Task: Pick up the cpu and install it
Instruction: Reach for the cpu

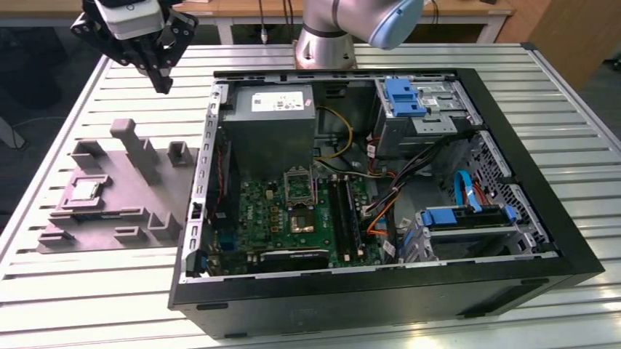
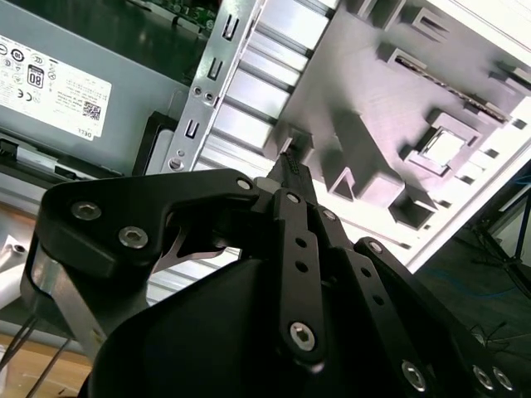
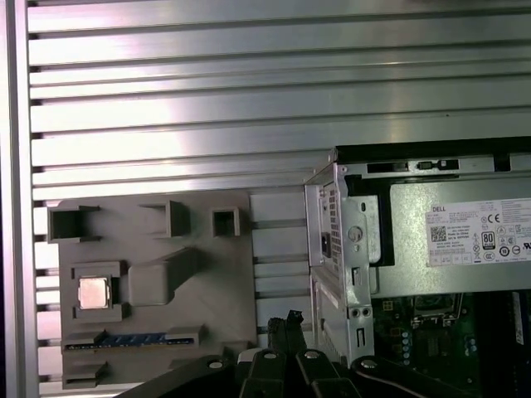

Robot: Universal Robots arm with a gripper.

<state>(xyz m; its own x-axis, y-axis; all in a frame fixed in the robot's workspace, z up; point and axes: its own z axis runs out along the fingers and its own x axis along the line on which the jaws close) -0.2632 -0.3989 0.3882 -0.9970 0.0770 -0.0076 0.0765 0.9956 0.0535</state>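
Exterior view: the gripper [image 1: 163, 81] hangs up in the air over the metal table [image 1: 87, 291]. Its black fingers point down and lean a little. The tips are pressed together and hold nothing. In both wrist views the tips [image 2: 290, 166] [image 3: 290, 322] also meet in one point. The gripper is above bare table, near the far edge of the grey tray [image 1: 116, 240] and just to the exterior view's left of the open computer case [image 1: 388, 298]. It touches neither one.

The robot arm's base [image 1: 325, 43] stands behind the case. A blue and grey joint [image 1: 398, 18] sits above the base.

The cpu [image 1: 86, 190] lies flat in a square pocket of the grey tray, well apart from the gripper. In the first wrist view the cpu [image 3: 93, 293] shows a pale shiny top, and the tray [image 3: 224, 282] lies just beside the case. In the second wrist view the cpu [image 2: 440, 148] sits in the same pocket, past the fingertips.

The case lies on its side with its cover off. Inside it is a grey power supply [image 1: 270, 131] with a white sticker. Below that in the exterior view is the green motherboard [image 1: 281, 218] with a square metal socket [image 1: 299, 183]. Blue drive holders [image 1: 403, 98] sit toward the exterior view's right.
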